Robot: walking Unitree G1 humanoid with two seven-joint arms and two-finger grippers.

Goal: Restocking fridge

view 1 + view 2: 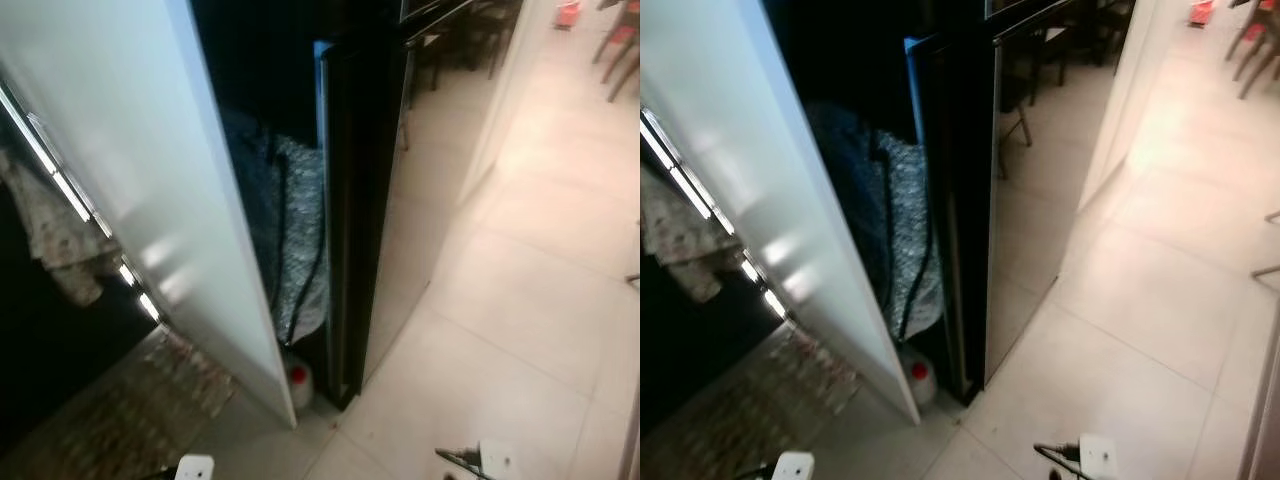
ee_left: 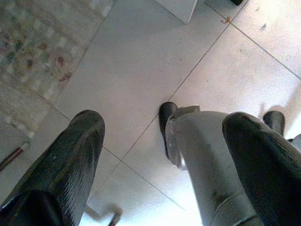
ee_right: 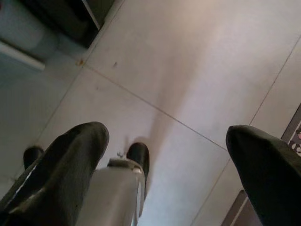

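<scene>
Head views, looking down from my station: one black fridge (image 1: 350, 210), seen edge-on, its glossy side reflecting the floor. One white panel (image 1: 150, 170) stands to its left, apart from it by a narrow dark gap. In that gap I count one grey speckled bundle (image 1: 300, 230) with a dark cord hanging over it, and below it, on the floor, one pale container with a red cap (image 1: 298, 377). One patterned cloth (image 1: 55, 235) hangs at far left beside a bright strip. One patterned rug (image 1: 110, 420) lies at lower left.

Surface and room: pale square floor tiles (image 1: 520, 330) with thin grout lines run to the right; red-toned chair legs (image 1: 620, 45) stand at the far upper right, well apart from the fridge. The room is dim on the left, brighter on the right.

Arm pose: both arms hang low, pointing at the floor. In the left wrist view, the left gripper (image 2: 164, 169) has its two black fingers spread wide, nothing between them, above one silver leg and the tiles. In the right wrist view, the right gripper (image 3: 167, 174) is likewise spread and empty over the tiles. Both are well apart from the fridge.
</scene>
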